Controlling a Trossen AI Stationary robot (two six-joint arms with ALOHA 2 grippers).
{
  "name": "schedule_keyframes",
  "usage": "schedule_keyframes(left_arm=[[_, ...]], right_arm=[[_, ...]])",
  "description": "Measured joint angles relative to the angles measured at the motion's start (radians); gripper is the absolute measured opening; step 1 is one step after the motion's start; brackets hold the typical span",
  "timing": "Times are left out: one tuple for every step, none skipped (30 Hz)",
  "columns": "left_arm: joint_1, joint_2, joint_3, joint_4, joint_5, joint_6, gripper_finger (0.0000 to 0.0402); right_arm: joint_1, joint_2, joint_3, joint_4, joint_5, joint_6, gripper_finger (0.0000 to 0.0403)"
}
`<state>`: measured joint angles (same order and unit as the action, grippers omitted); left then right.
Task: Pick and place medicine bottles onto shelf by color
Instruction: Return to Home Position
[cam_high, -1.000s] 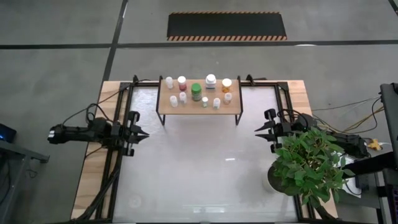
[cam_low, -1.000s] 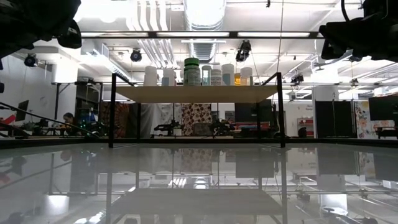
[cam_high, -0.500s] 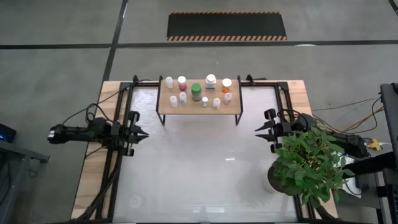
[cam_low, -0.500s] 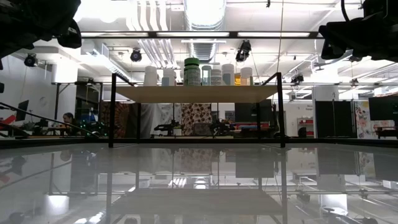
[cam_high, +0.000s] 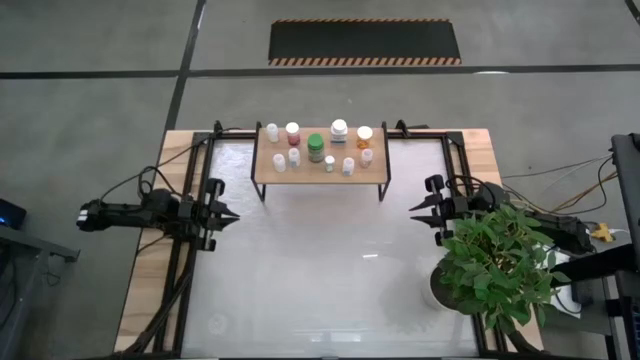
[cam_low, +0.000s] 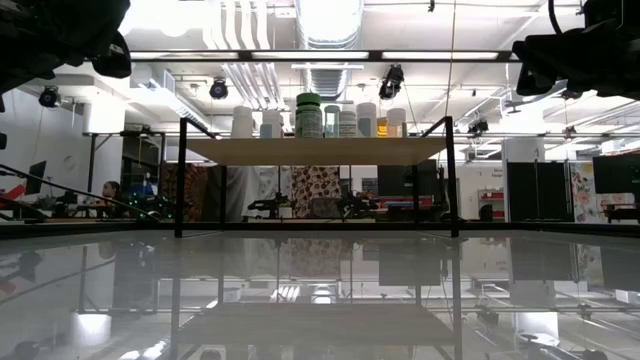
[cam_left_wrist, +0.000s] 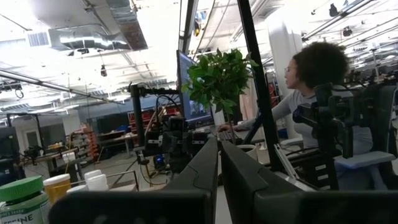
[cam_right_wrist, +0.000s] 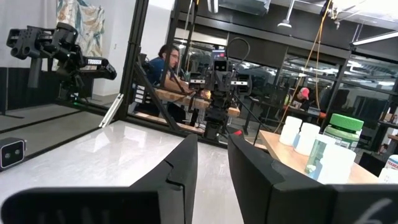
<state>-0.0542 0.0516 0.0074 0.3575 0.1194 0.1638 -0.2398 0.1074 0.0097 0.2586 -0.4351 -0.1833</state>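
From my low camera, the shelf (cam_low: 315, 151) stands at the far middle of the glossy bench (cam_low: 320, 300), its pale board level on thin black legs. A row of medicine bottles (cam_low: 243, 122) stands upright on top, the green-capped bottle (cam_low: 308, 115) tallest near the centre. Dark bulk of the left arm (cam_low: 50, 35) and right arm (cam_low: 585, 50) fills the upper corners. A person (cam_low: 108, 190) sits far left.

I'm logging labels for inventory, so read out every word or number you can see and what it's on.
"TROSSEN": on the left arm, in the right wrist view.
Label of the green bottle, left wrist view: cut off by the picture's edge, unreadable.
Labels of the other bottles on the shelf: too small to read.
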Motion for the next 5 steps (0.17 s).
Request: schedule_keyframes(left_arm=[[0.000,-0.001,0.000,0.000,0.000,0.000,0.0004],[0.000,-0.001,0.000,0.000,0.000,0.000,0.0004],[0.000,0.000,0.000,0.001,0.000,0.000,0.0004],[0.000,0.000,0.000,0.000,0.000,0.000,0.0004],[0.000,0.000,0.000,-0.001,0.000,0.000,0.0004]], right_arm=[[0.000,0.000,0.000,0.000,0.000,0.000,0.0082],[0.000,0.000,0.000,0.000,0.000,0.000,0.0082],[0.000,0.000,0.000,0.000,0.000,0.000,0.0081],[0.000,0.000,0.000,0.000,0.000,0.000,0.0080],[0.000,0.000,0.000,0.000,0.000,0.000,0.0079]])
